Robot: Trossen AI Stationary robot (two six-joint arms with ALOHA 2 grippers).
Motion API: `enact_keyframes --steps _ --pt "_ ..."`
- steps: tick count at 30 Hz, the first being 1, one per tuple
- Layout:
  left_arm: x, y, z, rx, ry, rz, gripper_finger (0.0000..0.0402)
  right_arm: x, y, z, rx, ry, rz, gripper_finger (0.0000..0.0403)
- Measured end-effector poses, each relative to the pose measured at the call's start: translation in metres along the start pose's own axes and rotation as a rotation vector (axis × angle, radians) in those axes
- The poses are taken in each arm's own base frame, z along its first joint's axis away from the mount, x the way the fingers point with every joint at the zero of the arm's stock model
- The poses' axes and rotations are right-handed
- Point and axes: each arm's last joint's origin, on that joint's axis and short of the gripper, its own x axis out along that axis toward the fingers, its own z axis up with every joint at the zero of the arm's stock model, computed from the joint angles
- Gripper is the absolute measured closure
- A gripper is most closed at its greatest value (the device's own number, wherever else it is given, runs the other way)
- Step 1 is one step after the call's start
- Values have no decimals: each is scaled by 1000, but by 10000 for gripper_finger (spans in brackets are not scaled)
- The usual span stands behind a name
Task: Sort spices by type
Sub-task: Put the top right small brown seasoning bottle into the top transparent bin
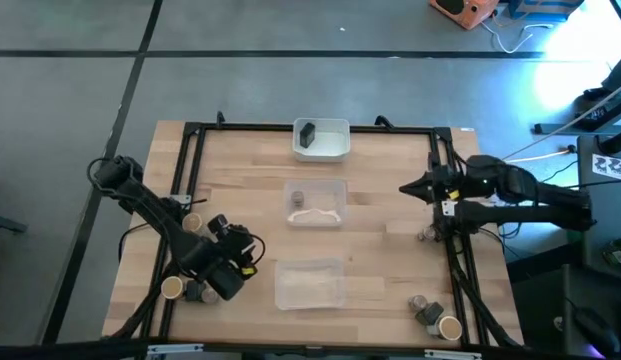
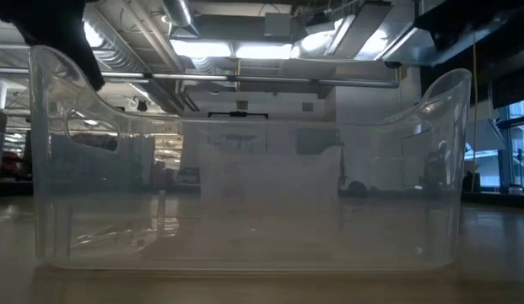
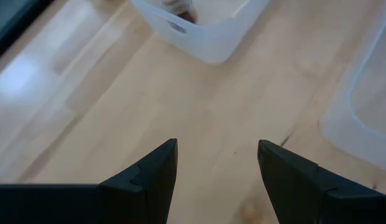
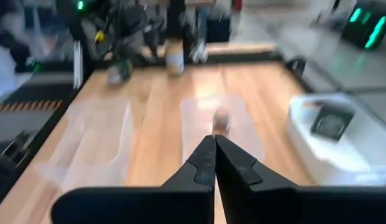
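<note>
Pale wood planks make up the worktop (image 1: 240, 190), and the spices are scattered over it in small groups. At the left edge, near the front corner, sit a tan-topped jar (image 1: 172, 288) and a grey jar (image 1: 196, 291), with another tan jar (image 1: 193, 223) a little farther back. The left claw (image 1: 233, 285) hovers just beside that front pair, its fingers spread with nothing between them; its wrist view shows only bare wood under the fingertips (image 3: 161, 163).

In the middle stand three trays in a row. The white tray (image 1: 335, 148) at the back holds one dark block (image 1: 307, 135), the clear middle tray (image 1: 335, 190) holds one small grey jar (image 1: 297, 197), and the clear front tray (image 1: 310, 283) looks empty.

On the right, the right claw (image 1: 408, 188) is pressed together and holds nothing, hanging above the worktop's right side. A small jar (image 1: 427, 235) sits below that arm, and three more containers (image 1: 433, 315) cluster at the front right corner.

Sorting seems barely begun. The left claw looks set for its next pick, which calls for lowering over one front-left jar without knocking its neighbour, then carrying it to the matching tray.
</note>
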Motion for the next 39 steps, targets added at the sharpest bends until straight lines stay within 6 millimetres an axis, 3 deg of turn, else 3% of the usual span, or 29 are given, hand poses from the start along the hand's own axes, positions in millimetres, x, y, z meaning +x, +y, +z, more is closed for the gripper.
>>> enact_keyframes --steps 6,11,19,27,35,39 --pt "11 2 -11 -39 -2 -51 196 8 8 16 38 206 54 391" --pt "18 10 -19 -79 -23 -121 196 21 24 16 41 376 87 391" --pt "34 20 -16 -122 -53 -152 196 36 56 -13 -14 754 33 391" --pt "44 18 -4 -119 -95 -182 196 29 74 -38 21 1095 -114 391" --pt "46 15 5 -90 -140 -218 196 26 83 -47 54 1148 -152 390" --pt "46 14 6 -84 -144 -221 196 27 81 -61 39 1199 -162 363"
